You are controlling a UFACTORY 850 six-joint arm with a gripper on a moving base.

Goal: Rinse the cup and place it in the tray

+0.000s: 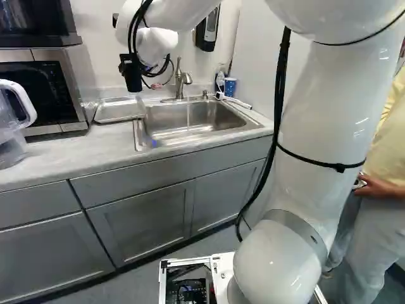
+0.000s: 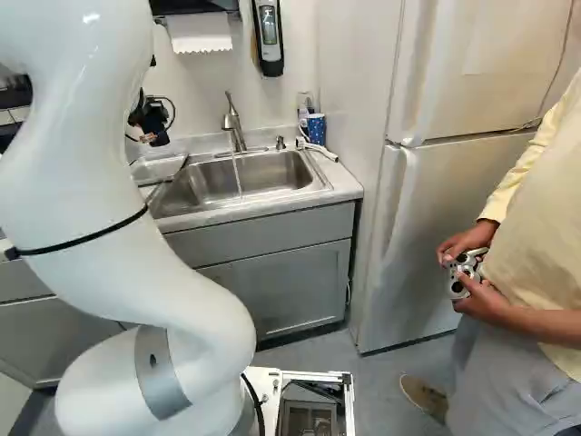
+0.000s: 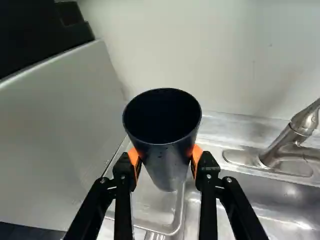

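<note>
Held cup above a tray at a running sink. The white arm reaches forward over the worktop, its black gripper at the far side. The two fingers hold the dark cup between their orange pads, one pad against each side of its wall; the spacing is that of the cup's width. The cup's mouth faces upward and its base hangs clear of the surfaces below, over the metal tray. Whether any water remains inside cannot be told, the interior being dark.

The tray lies on the worktop, just left of the steel sink, between it and the microwave. At the sink's far edge rises the faucet; a thin stream of water falls from it into the basin, to the right of the held cup.

Other fixtures: a blue patterned cup stands at the far right corner of the sink, with a bottle just beside it. A dispenser is mounted on the wall above. A clear pitcher stands at the left, nearer than the microwave; a refrigerator stands at the right.
</note>
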